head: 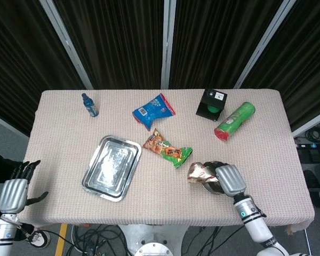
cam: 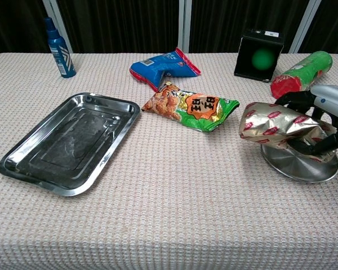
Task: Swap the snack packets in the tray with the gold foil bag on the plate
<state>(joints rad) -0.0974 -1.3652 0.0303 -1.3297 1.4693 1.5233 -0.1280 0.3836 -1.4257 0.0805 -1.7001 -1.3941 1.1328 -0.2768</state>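
The right robot hand (cam: pixel 321 121) is clamped on the gold bag (cam: pixel 273 126), fingers wrapped over its right end, and holds it lifted clear of the plate (cam: pixel 298 163), tilted with its left end up. The plate sits on the surface (cam: pixel 174 214) right of the middle, toward the front. In the head view the same robot hand (head: pixel 228 180) covers the bag's right end and most of the plate (head: pixel 208 186).

The tray (cam: pixel 70 140) lies toward the front left of the surface, holding nothing. The two snack packets are outside it: the orange-green packet (cam: pixel 192 108) lies at the middle of the surface, just beside the tray's far right corner, and the blue packet (cam: pixel 163 64) lies behind it, nearer the far edge, the two nearly touching.

A blue bottle (cam: pixel 59 48) stands upright near the far left corner. A black box (cam: pixel 259 53) with a green circle on its front stands near the far edge on the right, with a green can (cam: pixel 301 73) lying on its side beside it, red end toward the front.

The left robot hand (head: pixel 13 192) hangs off the left edge of the surface, fingers apart, holding nothing.
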